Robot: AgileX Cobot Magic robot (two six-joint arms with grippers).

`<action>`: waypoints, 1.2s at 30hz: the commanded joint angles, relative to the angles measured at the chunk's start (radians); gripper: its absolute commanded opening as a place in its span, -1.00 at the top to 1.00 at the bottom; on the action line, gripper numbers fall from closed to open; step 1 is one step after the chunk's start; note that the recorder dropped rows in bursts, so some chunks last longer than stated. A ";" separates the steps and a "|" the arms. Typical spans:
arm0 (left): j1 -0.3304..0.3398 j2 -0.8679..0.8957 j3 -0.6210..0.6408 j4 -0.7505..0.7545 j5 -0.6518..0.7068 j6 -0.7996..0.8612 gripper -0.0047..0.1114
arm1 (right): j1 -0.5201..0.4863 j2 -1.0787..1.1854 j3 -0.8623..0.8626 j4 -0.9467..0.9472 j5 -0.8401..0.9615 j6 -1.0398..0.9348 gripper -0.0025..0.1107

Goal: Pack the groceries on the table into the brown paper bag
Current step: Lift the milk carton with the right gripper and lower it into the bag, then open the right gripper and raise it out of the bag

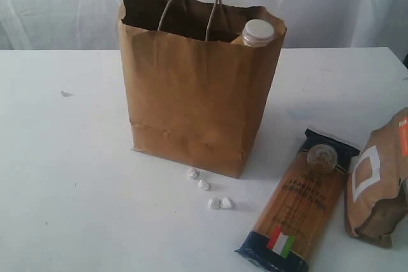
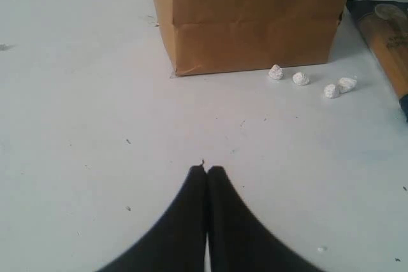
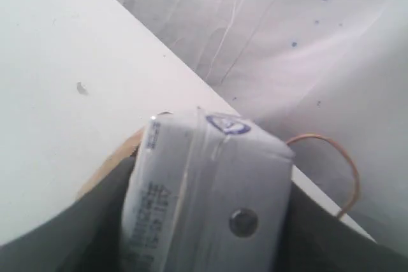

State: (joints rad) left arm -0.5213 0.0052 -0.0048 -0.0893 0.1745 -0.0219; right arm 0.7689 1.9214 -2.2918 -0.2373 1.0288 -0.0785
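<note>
Left gripper (image 2: 207,170): the two black fingers (image 2: 185,221) are pressed together along their length, with no gap at the tips and nothing between them. The tips point toward the far side, low over a bare part of the table (image 2: 95,125) and well short of the brown paper bag (image 2: 255,17). They do not touch the tabletop.

Right gripper (image 3: 207,221): dark fingers (image 3: 83,234) flank the small white-blue carton (image 3: 197,157) on both sides and are closed against it. The carton is carried clear of the table. A blue oval mark shows at its outer end and a small round seal on one face. This arm is raised. Below the carton a strip of the bag's tan rim is visible, and one loop handle (image 3: 347,170) stands just beside it.

Exterior view: the bag stands upright at mid-table, mouth open, handles raised. The white-capped yellow grain bottle (image 1: 257,32) stands inside against the bag's right wall, cap at rim level. Four white pebble-like bits (image 1: 204,185) lie in a loose row just near of the bag's base. The dark-blue spaghetti pack (image 1: 299,202) lies flat to the near right of the bag, apart from it, its long axis running near to far. The brown pouch (image 1: 376,183) lies just right of the pack, at the right edge of view. Whether the two touch cannot be determined.
</note>
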 commanded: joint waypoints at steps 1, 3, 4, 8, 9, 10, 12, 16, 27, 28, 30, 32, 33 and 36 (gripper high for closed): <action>0.001 -0.005 0.005 -0.006 0.000 0.000 0.92 | -0.001 0.056 -0.012 -0.005 -0.032 -0.012 0.96; 0.001 -0.005 0.005 -0.006 0.000 0.000 0.92 | -0.001 0.090 -0.012 -0.003 -0.035 -0.012 0.96; 0.001 -0.005 0.005 -0.006 0.000 0.000 0.92 | -0.008 0.110 -0.012 -0.003 -0.031 -0.012 0.96; 0.001 -0.005 0.005 -0.006 0.000 0.000 0.92 | -0.012 0.148 -0.012 -0.002 0.006 -0.012 0.96; 0.001 -0.005 0.005 -0.006 0.000 0.000 0.92 | -0.012 0.158 -0.012 -0.002 0.021 -0.011 0.96; 0.001 -0.005 0.005 -0.006 0.000 0.000 0.92 | -0.012 0.163 -0.012 -0.002 0.031 -0.006 0.96; 0.001 -0.005 0.005 -0.006 0.000 0.000 0.92 | -0.013 0.173 -0.010 -0.001 0.050 0.004 0.96; 0.001 -0.005 0.005 -0.006 0.000 0.000 0.92 | -0.022 0.176 -0.010 0.013 0.072 0.055 0.96; 0.001 -0.005 0.005 -0.006 0.000 0.000 0.92 | -0.033 0.171 -0.010 0.028 0.111 0.060 -0.10; 0.001 -0.005 0.005 -0.006 0.000 0.000 0.92 | -0.033 0.166 -0.010 0.028 0.104 0.060 -0.14; 0.001 -0.005 0.005 -0.006 0.000 0.000 0.92 | -0.033 0.154 -0.010 0.026 0.095 0.060 -0.15; 0.001 -0.005 0.005 -0.006 0.000 0.000 0.92 | -0.033 0.147 -0.010 0.023 0.082 0.060 -0.15; 0.001 -0.005 0.005 -0.006 0.000 0.000 0.92 | -0.033 0.146 -0.010 0.021 0.082 0.060 -0.15; 0.001 -0.005 0.005 -0.006 0.000 0.000 0.92 | -0.033 0.142 -0.010 0.021 0.093 0.060 -0.15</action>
State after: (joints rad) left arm -0.5213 0.0052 -0.0048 -0.0893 0.1761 -0.0219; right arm 0.7429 2.0744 -2.2938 -0.2108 1.1212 -0.0227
